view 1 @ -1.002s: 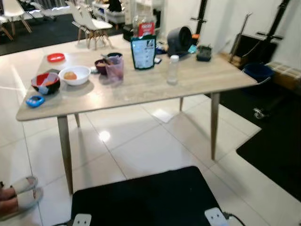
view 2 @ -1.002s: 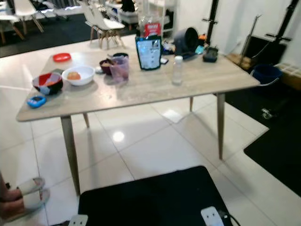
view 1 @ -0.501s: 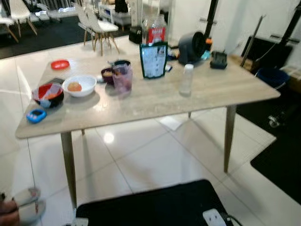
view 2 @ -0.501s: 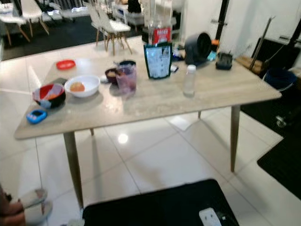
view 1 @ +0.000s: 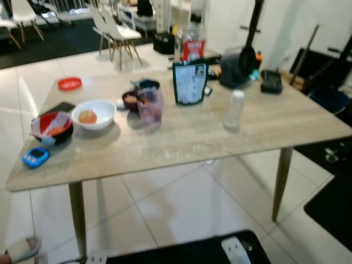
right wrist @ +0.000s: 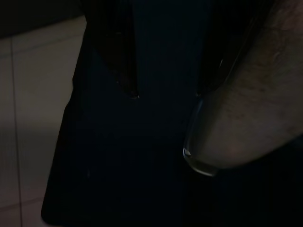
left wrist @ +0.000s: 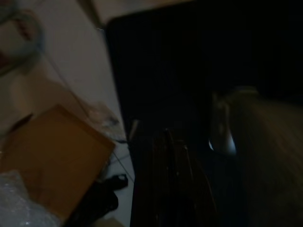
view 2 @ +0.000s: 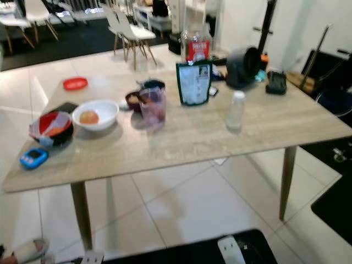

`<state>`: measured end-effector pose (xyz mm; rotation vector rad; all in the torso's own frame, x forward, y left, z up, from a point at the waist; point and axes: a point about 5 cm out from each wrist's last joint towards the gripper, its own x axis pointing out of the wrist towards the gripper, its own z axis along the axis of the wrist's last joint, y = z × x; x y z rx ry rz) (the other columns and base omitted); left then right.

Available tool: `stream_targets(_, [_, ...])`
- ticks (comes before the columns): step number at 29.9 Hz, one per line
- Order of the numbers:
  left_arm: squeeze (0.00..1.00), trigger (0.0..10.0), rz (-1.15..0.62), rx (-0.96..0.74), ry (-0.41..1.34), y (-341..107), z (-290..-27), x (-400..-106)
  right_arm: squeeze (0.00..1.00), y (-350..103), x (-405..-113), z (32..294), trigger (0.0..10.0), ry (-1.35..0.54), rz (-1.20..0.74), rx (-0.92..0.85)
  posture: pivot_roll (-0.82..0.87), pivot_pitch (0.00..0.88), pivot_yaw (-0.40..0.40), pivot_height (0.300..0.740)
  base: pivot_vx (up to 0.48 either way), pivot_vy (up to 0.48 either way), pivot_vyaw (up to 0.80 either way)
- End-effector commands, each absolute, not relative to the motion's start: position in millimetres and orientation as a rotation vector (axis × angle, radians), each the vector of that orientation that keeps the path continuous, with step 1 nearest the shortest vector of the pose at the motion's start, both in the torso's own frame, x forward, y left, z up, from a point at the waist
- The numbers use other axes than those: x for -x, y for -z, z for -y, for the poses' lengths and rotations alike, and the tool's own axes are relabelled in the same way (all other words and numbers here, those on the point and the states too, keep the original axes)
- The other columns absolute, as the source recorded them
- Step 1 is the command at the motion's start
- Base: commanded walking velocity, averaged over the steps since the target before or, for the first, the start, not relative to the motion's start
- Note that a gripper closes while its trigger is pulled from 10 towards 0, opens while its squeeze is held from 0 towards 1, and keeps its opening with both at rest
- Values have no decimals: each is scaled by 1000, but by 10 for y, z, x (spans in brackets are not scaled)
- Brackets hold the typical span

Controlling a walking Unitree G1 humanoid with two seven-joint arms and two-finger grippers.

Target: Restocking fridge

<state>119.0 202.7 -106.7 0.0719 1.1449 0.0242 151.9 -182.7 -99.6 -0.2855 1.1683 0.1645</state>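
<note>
The clear bottle (view 1: 234,109) at the counter's (view 1: 181,144) 3 o'clock looks light and slippery; grip mid-body. Both claws are empty.

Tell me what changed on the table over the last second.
Only the camera moved: the robot came closer to the table, which now looms larger. Nothing was taken hold of or let go. The water bottle, pouch, white bowl and purple cup stand as before.
</note>
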Motion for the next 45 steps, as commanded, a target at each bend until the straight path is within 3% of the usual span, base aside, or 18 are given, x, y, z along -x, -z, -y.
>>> stream_targets(1, [0,10000,-1165,-76,-1,1091,-2006,-1115,0,1026,-1460,1755,10000,-179,-1181,289,24,0,26,740,401,0,0])
stream_targets(10, [0,10000,-1154,-66,-31,1073,-2052,-1157,0,1077,-1330,1653,10000,-194,-1195,288,22,0,19,740,82,0,0])
stream_targets(22, [0,10000,-1149,-60,-22,1069,-2016,-1191,0,1047,-1401,1740,10000,-187,-1182,295,21,0,19,740,0,0,0])
stream_targets(45, [0,10000,-1152,-55,-31,1072,-1996,-1196,0,1039,-1418,1762,10000,-192,-1178,294,17,0,18,740,0,-391,0])
